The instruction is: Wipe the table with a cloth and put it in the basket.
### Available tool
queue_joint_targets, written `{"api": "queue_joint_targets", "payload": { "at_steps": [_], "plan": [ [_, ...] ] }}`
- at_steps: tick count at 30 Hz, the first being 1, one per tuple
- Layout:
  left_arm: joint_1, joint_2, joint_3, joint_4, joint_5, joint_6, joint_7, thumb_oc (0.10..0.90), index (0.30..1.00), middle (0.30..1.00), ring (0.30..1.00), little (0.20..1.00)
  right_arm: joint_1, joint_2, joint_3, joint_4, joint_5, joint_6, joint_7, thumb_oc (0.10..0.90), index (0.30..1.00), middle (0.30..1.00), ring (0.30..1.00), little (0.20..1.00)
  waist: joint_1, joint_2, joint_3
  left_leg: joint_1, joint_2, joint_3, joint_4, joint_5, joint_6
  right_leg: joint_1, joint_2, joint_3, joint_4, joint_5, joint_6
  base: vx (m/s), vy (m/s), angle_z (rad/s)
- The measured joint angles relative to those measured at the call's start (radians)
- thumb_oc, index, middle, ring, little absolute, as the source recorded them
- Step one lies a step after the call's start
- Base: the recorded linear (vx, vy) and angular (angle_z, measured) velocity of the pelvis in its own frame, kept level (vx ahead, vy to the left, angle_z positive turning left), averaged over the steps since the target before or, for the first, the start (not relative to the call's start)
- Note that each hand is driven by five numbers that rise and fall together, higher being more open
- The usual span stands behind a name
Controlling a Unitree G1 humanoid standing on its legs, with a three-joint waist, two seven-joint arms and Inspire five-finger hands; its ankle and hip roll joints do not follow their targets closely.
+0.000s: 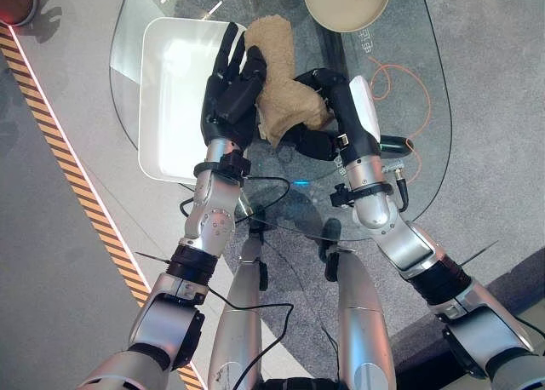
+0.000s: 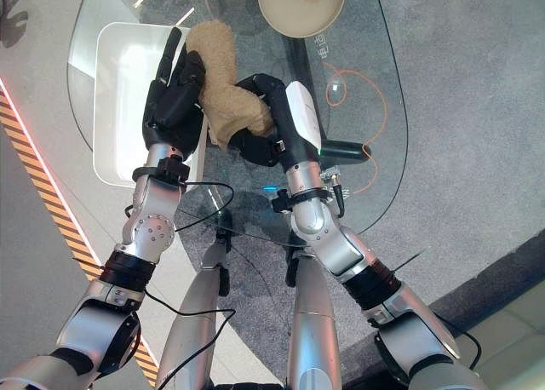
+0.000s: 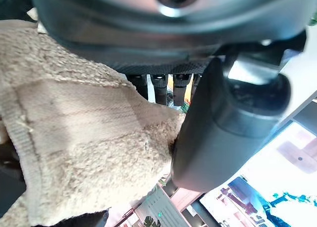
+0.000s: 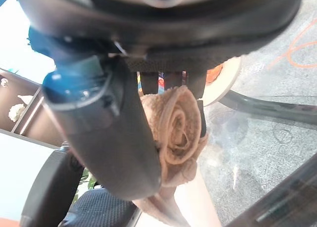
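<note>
Both hands are on the beige terry cloth point(image 1: 277, 79), which is held bunched in the air well above the glass oval surface point(image 1: 409, 143), its far end draped toward the surface's far edge. My right hand point(image 1: 328, 122) is clenched around the near bunch of the cloth; in the right wrist view the rolled towel is wedged between thumb and fingers. My left hand point(image 1: 232, 83) has its fingers fairly straight, laid flat against the cloth's left side, with the thumb pressed into the fabric in the left wrist view; I read it as bracing the cloth, not gripping it. The white rounded rectangular basket point(image 1: 166, 109) sits at the left edge of the surface, just beside the left hand and touching the cloth's reach. A round cream plate with orange food point(image 1: 347, 2) stands at the far edge, well apart from the cloth. Judgement: wiping looks finished or nearly so, and the step in hand is gathering the cloth for transfer. The next move calls for closing the left hand on the cloth and letting go with the right hand, then carrying the bundle leftward over the basket rim, with the trailing end cleared so it does not hang outside.
</note>
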Motion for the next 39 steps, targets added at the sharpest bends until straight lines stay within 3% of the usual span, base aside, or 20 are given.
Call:
{"api": "queue_joint_targets", "payload": {
  "at_steps": [18, 23, 24, 25, 39],
  "plan": [
    [-0.019, 0.043, 0.003, 0.002, -0.028, 0.131, -0.045, 0.800, 0.900, 0.900, 0.900, 0.900, 0.000, -0.016, 0.000, 0.001, 0.001, 0.000, 0.001, 0.100, 0.300, 0.300, 0.300, 0.200, 0.001, 0.000, 0.000, 0.002, 0.000, 0.003, -0.008, 0.002, 0.000, -0.001, 0.000, 0.002, -0.005, 0.000, 0.000, 0.00, 0.000, 0.00],
    [-0.020, 0.052, -0.002, 0.004, -0.028, 0.142, -0.067, 0.800, 0.900, 0.900, 0.900, 0.900, 0.000, -0.031, 0.001, 0.001, 0.001, 0.000, 0.002, 0.100, 0.300, 0.300, 0.300, 0.200, -0.001, 0.000, 0.000, 0.004, 0.000, 0.004, -0.010, 0.005, 0.000, -0.001, 0.000, 0.003, -0.003, 0.000, 0.000, 0.00, 0.000, 0.00],
    [-0.020, 0.055, -0.002, 0.005, -0.028, 0.143, -0.072, 0.188, 0.375, 0.375, 0.375, 0.288, 0.000, -0.032, 0.001, 0.001, 0.001, 0.000, 0.002, 0.100, 0.300, 0.300, 0.300, 0.200, -0.002, 0.000, 0.000, 0.005, 0.000, 0.004, -0.010, 0.005, 0.000, -0.001, 0.000, 0.003, -0.003, 0.000, 0.000, 0.00, 0.000, 0.00],
    [-0.020, 0.057, -0.003, 0.005, -0.028, 0.143, -0.078, 0.100, 0.300, 0.300, 0.300, 0.200, 0.000, -0.032, 0.001, 0.001, 0.001, 0.000, 0.002, 0.100, 0.300, 0.300, 0.300, 0.200, -0.002, 0.000, 0.000, 0.004, 0.000, 0.004, -0.010, 0.005, 0.000, -0.001, 0.000, 0.003, -0.002, 0.000, 0.000, 0.00, 0.000, 0.00],
    [-0.024, 0.095, 0.001, 0.073, -0.029, 0.135, -0.111, 0.100, 0.300, 0.300, 0.300, 0.200, 0.000, -0.030, 0.044, 0.001, 0.000, -0.005, 0.003, 0.100, 0.300, 0.300, 0.300, 0.200, -0.001, 0.000, 0.000, 0.005, 0.000, 0.004, -0.012, 0.005, 0.000, -0.001, 0.000, 0.002, -0.005, 0.000, 0.000, 0.00, 0.000, 0.00]
  ]
}}
